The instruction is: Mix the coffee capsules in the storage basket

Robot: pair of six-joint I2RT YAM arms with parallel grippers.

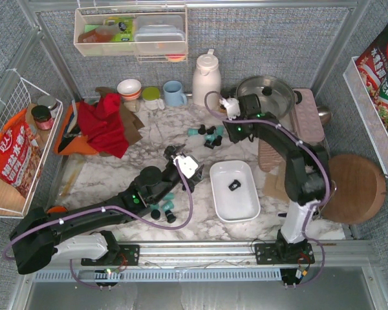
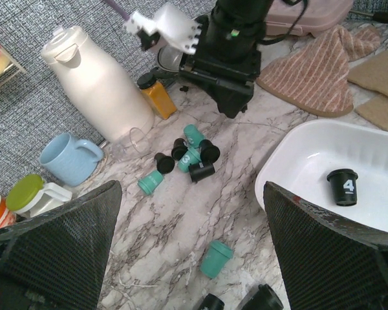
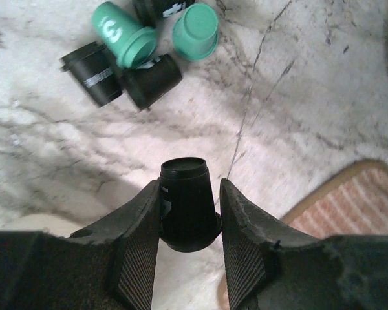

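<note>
Coffee capsules [image 1: 210, 134] are lying mostly outside the white basket [image 1: 242, 208]. One loose group is sitting on the marble at the far middle, another [image 1: 163, 210] is lying beside the left arm, and only one black capsule [image 1: 235, 185] is resting inside the basket. Right claw [image 3: 191, 188] is gripping a second black capsule [image 3: 186, 216] by its sides, jaws narrow around it, hovering just right of the far group. The basket is lying almost straight towards the near edge from this claw, with its long axis running near to far, so the carry is judged to be a short pull nearward. Left claw [image 2: 191, 187] is standing wide and empty, hovering just left of the basket's far corner. The right arm is judged to be the one delivering; filling and mixing are judged barely begun
</note>
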